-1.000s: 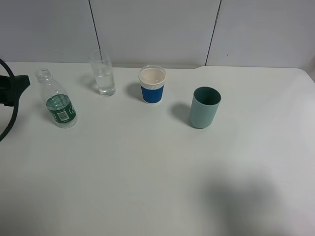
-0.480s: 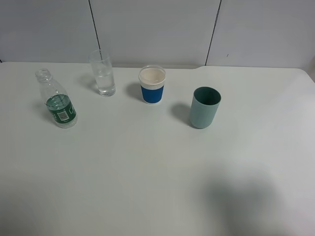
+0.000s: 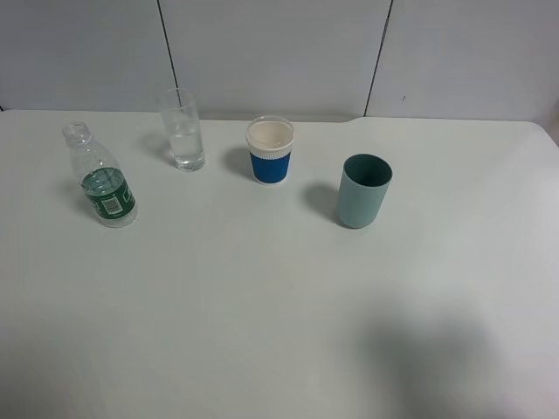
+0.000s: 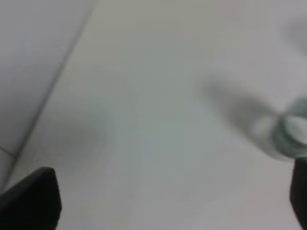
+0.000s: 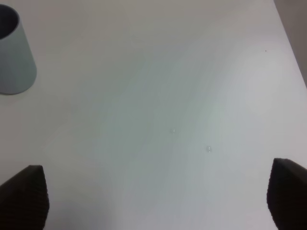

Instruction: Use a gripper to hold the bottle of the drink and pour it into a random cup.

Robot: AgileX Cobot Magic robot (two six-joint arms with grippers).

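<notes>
A smooth, matte white counter carries four vessels in a loose row. At the far left stands the bottle of the drink, a small clear plastic bottle with a rounded shoulder, a narrow capless neck and a dark green label wrapped around its lower body. Near it, toward the back wall, stands the cup, a tall, narrow, straight-sided clear glass, apart from the bottle. Further right stands a white paper cup with a ribbed blue sleeve, then a teal-green plastic cup with plain, slightly tapered walls, well apart from the rest.

The left claw shows only as two dark, blunt fingertips at the edges of a blurred wrist view, spread wide with nothing between them; a hazy round shape lies off to one side. The right claw likewise stands wide and empty over bare counter, with two tiny droplets on the surface and the teal-green cup at a corner.
</notes>
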